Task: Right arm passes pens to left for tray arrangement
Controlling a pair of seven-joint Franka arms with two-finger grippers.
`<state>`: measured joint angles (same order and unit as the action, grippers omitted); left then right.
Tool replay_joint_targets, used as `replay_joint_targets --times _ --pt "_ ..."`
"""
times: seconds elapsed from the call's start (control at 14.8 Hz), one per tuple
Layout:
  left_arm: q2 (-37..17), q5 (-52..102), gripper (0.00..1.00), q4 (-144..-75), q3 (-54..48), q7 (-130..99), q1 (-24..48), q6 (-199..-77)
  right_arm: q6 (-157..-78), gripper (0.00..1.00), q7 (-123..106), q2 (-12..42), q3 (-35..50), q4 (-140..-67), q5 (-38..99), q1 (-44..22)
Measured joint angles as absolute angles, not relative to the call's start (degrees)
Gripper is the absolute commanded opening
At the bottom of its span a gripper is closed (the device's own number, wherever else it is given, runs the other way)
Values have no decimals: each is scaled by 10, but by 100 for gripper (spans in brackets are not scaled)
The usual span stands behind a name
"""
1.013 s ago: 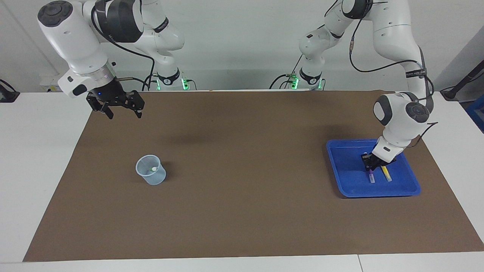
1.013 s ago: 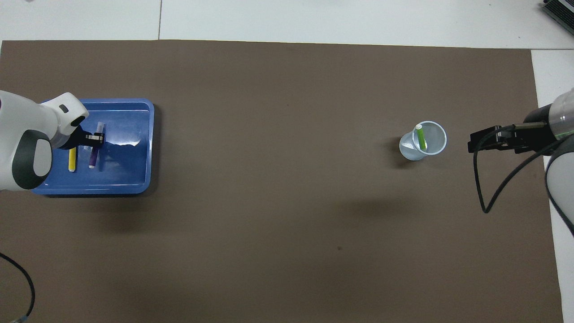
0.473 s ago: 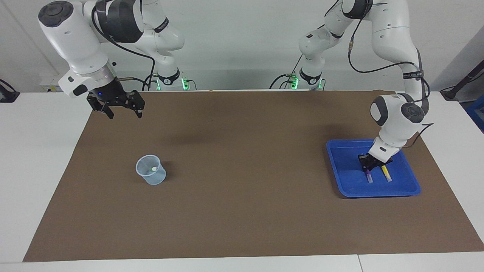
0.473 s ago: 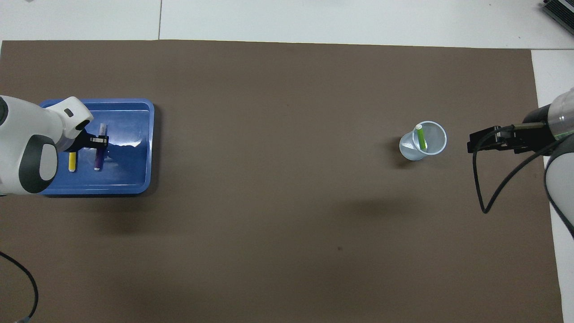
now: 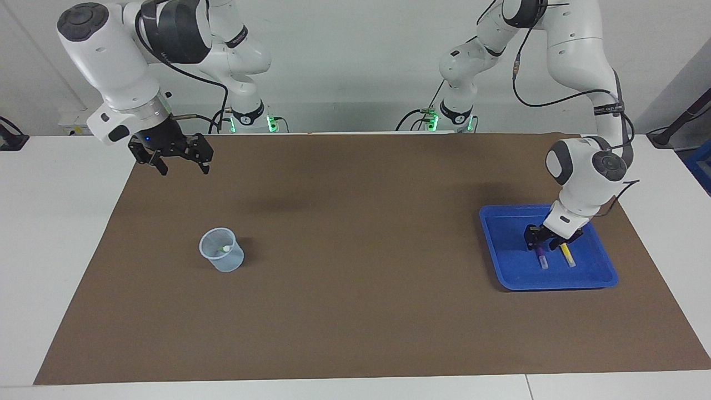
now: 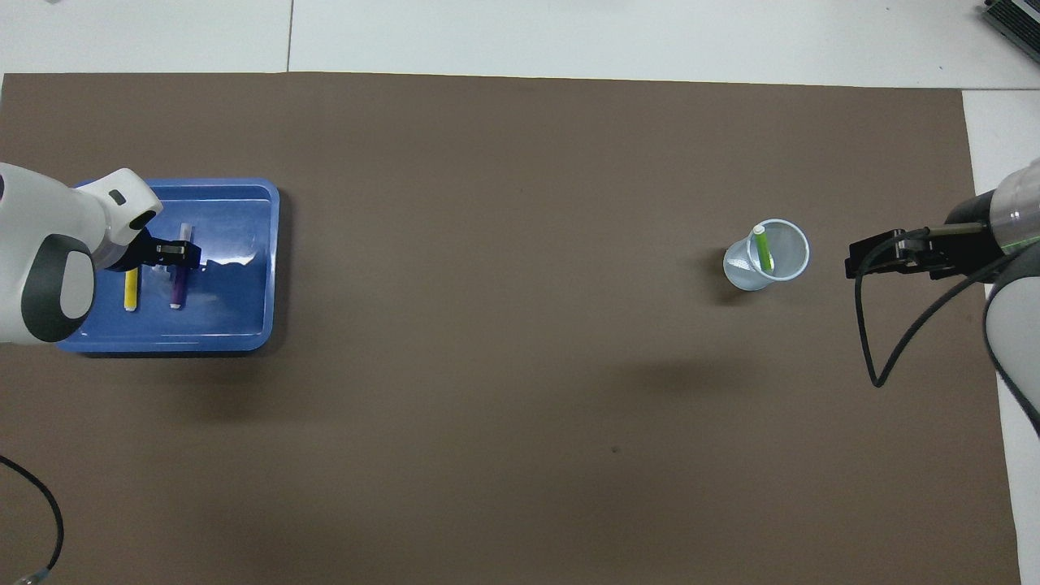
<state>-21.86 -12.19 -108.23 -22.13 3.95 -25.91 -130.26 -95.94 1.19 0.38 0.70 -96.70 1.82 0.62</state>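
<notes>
The blue tray (image 5: 511, 266) (image 6: 236, 309) sits at the left arm's end of the table. A yellow pen (image 5: 567, 255) (image 6: 130, 290) and a purple pen (image 5: 542, 259) (image 6: 176, 288) lie side by side in it. My left gripper (image 5: 541, 241) (image 6: 177, 258) hangs low over the purple pen, open, its fingers astride the pen and not gripping it. The green pen (image 6: 761, 248) stands in a translucent cup (image 5: 222, 251) (image 6: 768, 253) toward the right arm's end. My right gripper (image 5: 183, 166) (image 6: 853, 258) waits open in the air beside the cup, holding nothing.
A brown mat (image 5: 355, 311) covers most of the white table. A black cable (image 6: 873, 341) loops down from the right arm over the mat near the cup.
My left gripper has opened, leaving the purple pen lying in the tray beside the yellow one. The right arm has hardly moved.
</notes>
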Motion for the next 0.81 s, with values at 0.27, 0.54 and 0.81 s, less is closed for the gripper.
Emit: replay_joint_targets --times 0.27,0.54,0.81 --pt "-214 -89 67 -1015 -229 24 -245 -1208 -972 100 12 3 7 -973 18 6" --pt "-202 -24 67 -966 -248 -80 -232 -1132 -972 100 12 1 7 -976 18 6" --pt "-163 49 71 -954 -294 -252 -228 -1085 -972 100 12 0 7 -977 18 6"
